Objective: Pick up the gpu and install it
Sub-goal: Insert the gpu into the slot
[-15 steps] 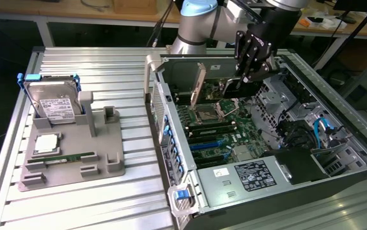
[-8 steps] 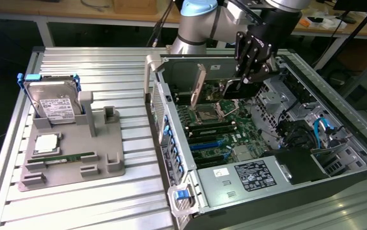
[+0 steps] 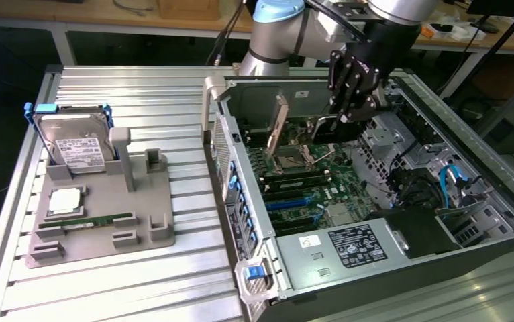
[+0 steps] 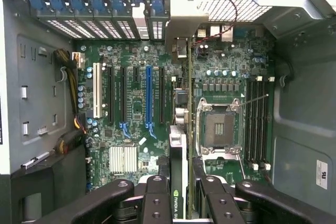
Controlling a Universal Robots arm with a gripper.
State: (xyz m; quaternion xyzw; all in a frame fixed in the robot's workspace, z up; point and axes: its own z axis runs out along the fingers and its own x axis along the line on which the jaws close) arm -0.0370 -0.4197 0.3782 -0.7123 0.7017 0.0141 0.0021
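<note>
Ribbed aluminium bench (image 3: 131, 282) carries everything. On the exterior view's left is a grey plastic holder (image 3: 105, 235), with a silver hard drive with a white label (image 3: 74, 144) standing in it and a narrow green memory stick (image 3: 96, 220) standing on its long edge. On the right is the open black computer case (image 3: 454, 268), its green motherboard (image 4: 131, 77) facing up.

I hang over the far part of that case. My jaws are drawn in to a narrow gap on the gpu (image 4: 178, 171), a thin dark card with a green maker's label. I pinch it by its flat faces, so it hangs edge-down above the board, not yet seated. In my wrist view it sits just beside the open silver processor socket (image 4: 218, 129) and apart from the long blue expansion slot (image 4: 148, 98).

I see three risks. My grip covers only a small part of the card, so it could tilt or slide if its lower edge meets anything. If I come down off-line, the connector edge could strike a slot wall or the socket's bare contacts. The card's end could also snag on the case wall and twist the card in my hold.
</note>
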